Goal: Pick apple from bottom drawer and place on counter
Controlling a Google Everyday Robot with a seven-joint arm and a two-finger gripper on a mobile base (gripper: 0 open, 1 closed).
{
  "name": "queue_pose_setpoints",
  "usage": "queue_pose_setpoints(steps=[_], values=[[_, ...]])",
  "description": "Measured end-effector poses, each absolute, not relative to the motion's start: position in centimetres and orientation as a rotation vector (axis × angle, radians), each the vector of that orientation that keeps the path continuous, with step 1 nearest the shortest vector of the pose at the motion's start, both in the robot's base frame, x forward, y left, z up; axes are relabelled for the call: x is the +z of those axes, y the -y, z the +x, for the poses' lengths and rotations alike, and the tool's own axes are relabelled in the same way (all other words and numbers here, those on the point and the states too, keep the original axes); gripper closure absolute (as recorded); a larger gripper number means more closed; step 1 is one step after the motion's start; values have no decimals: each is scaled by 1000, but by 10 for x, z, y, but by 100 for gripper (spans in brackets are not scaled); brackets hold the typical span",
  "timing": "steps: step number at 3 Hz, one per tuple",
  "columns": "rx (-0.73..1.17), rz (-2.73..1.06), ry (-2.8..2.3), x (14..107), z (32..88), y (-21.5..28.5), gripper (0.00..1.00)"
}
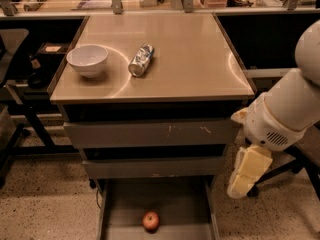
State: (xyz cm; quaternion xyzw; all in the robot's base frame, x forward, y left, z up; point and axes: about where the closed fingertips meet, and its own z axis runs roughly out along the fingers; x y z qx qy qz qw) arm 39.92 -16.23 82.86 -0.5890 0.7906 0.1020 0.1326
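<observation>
Camera view: bowl (87,60) stands and can (141,60) lies on the counter (200,59), left half. Apple (151,220) lies untouched on the floor of the open bottom drawer (177,199). Gripper (248,173) hangs right of the cabinet; it is open. Judged step: approach. The next move calls for swinging left and descending over the apple.

You have nothing legible here: the can (141,60) on the counter (195,59) shows no readable brand or label. The gripper (241,188) hangs just right of the bottom drawer (125,206).
</observation>
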Motion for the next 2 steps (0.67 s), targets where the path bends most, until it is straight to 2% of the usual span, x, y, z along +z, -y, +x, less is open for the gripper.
queue_pose_setpoints(steps=[2], values=[[638, -1806, -2212, 706, 352, 85, 0]])
